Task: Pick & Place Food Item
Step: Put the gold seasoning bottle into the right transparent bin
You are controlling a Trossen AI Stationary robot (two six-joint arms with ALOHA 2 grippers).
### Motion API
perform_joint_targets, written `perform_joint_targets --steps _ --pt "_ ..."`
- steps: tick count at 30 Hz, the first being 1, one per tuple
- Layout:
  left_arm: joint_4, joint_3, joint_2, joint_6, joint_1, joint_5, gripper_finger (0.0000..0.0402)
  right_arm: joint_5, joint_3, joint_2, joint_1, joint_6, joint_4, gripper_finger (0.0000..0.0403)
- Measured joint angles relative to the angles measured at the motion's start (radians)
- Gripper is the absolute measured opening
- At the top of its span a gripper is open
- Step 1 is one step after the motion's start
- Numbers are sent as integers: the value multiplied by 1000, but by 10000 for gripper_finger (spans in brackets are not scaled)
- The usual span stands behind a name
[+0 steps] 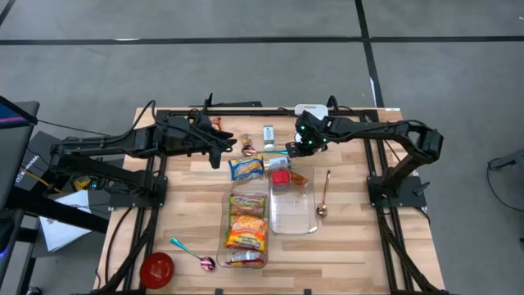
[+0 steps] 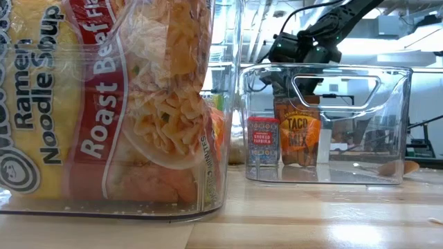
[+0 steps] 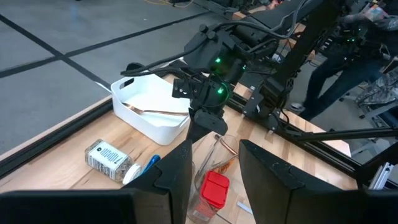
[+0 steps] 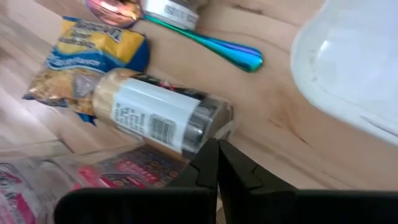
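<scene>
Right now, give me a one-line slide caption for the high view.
Right gripper, shut, hovers over the clear bin's far edge; ramen packets fill the neighbouring bin.

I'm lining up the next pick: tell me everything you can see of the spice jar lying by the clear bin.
The spice jar is a clear cylinder of tan powder with a white barcode label and dark cap. It lies on its side on the wooden table, resting against the clear bin's rim, its base end on the yellow snack bag. The shut right gripper hovers just beside its cap.
</scene>
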Motion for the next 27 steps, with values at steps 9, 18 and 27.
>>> perform_joint_targets --steps 9,18,27 --pt "1 0 0 0 0 -1 127 20 88 -4 10 10 -20 0" --pt "21 0 64 -88 78 39 106 124 269 -131 29 -61 -156 0" --pt "354 9 426 -174 242 440 7 228 273 -356 48 -25 -277 0"
